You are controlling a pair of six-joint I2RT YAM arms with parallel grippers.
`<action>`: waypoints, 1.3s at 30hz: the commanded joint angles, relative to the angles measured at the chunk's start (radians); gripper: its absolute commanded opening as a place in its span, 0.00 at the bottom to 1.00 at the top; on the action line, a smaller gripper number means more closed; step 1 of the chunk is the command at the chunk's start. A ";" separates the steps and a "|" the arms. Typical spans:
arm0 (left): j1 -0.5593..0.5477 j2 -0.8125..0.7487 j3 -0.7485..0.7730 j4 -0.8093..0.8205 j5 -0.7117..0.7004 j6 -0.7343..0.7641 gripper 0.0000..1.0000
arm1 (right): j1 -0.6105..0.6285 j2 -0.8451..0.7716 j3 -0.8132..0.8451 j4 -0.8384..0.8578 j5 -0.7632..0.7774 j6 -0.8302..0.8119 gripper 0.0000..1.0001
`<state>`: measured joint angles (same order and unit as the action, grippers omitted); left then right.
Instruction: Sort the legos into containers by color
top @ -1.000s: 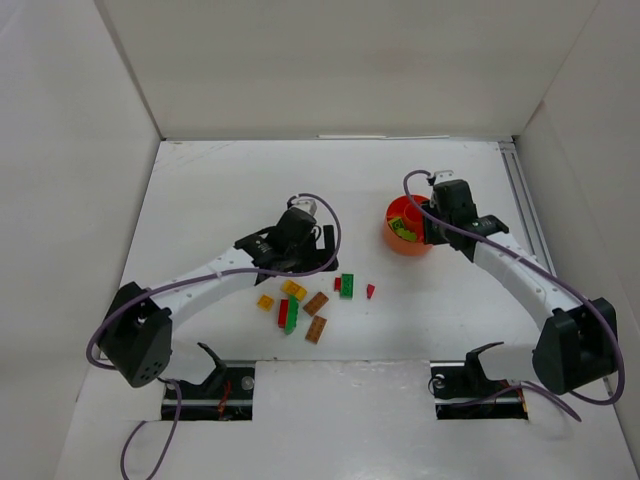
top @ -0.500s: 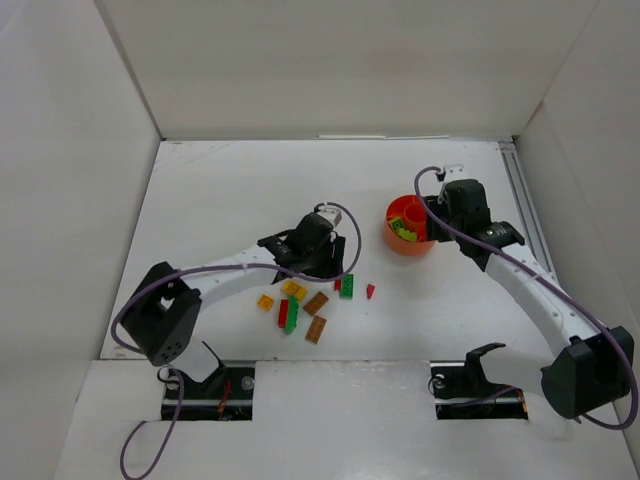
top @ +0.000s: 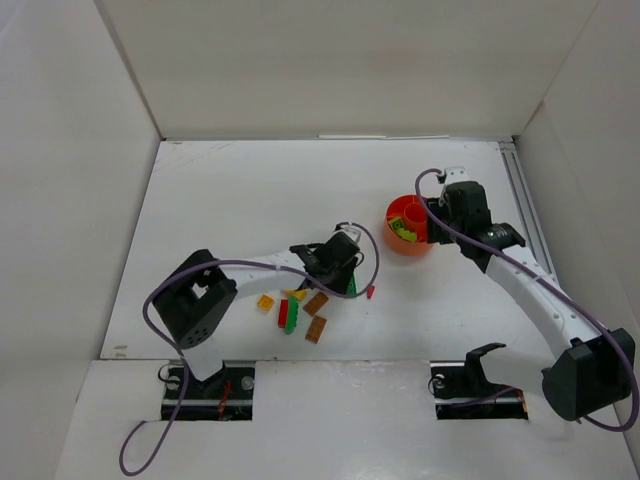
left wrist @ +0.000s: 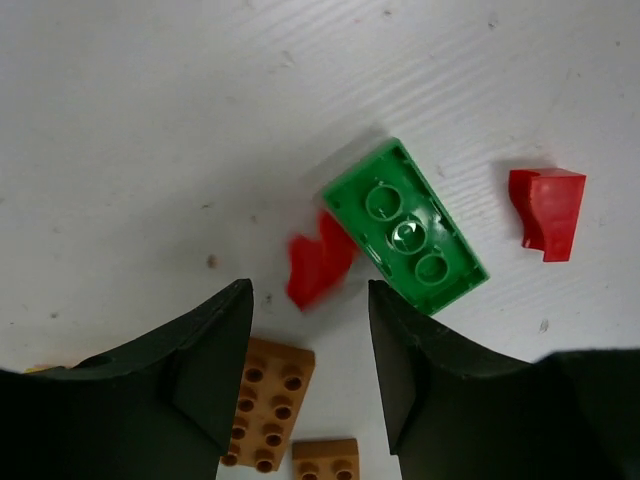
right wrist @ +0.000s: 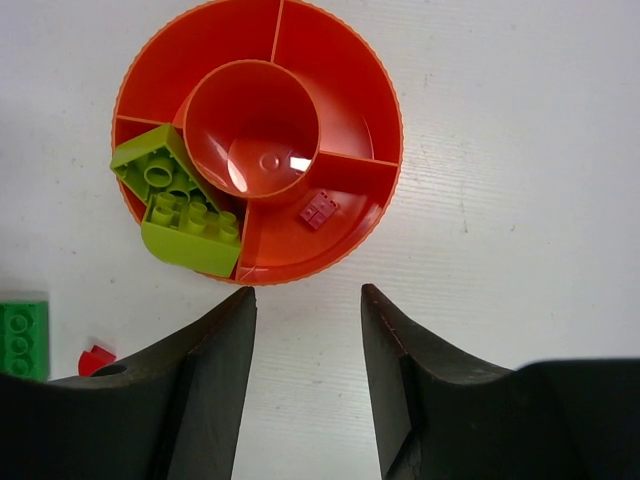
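Left end effector (left wrist: 308, 290): I see it released, empty.
Red brick (left wrist: 318, 268): just ahead of its tips, touching green brick (left wrist: 405, 228).
Right end effector (right wrist: 308, 300): released, near bowl (right wrist: 378, 105).

White tabletop (top: 250, 200) within plain white panels (top: 340, 70) at the back and both sides, even light.

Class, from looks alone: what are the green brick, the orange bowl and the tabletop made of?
Green brick: glossy moulded plastic; its studs glint. Orange bowl: shiny plastic, probably; highlight in its centre cup. Tabletop: matte white, perhaps painted board; faint streaks.
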<state>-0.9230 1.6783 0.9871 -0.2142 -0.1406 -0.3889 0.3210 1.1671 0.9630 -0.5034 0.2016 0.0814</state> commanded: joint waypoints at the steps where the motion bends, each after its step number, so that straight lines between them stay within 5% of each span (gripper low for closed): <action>1: -0.063 0.046 0.056 -0.063 -0.129 0.015 0.46 | -0.005 -0.012 -0.010 0.005 0.018 -0.011 0.52; 24: -0.027 0.164 0.137 -0.132 -0.186 -0.100 0.47 | -0.023 -0.040 -0.029 0.005 0.027 -0.011 0.55; 39: 0.035 0.115 0.029 -0.149 -0.111 -0.211 0.49 | -0.023 -0.040 -0.029 0.005 0.027 -0.011 0.56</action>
<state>-0.8883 1.7935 1.0866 -0.2710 -0.2825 -0.5369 0.3019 1.1515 0.9337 -0.5133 0.2131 0.0818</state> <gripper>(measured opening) 0.479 0.550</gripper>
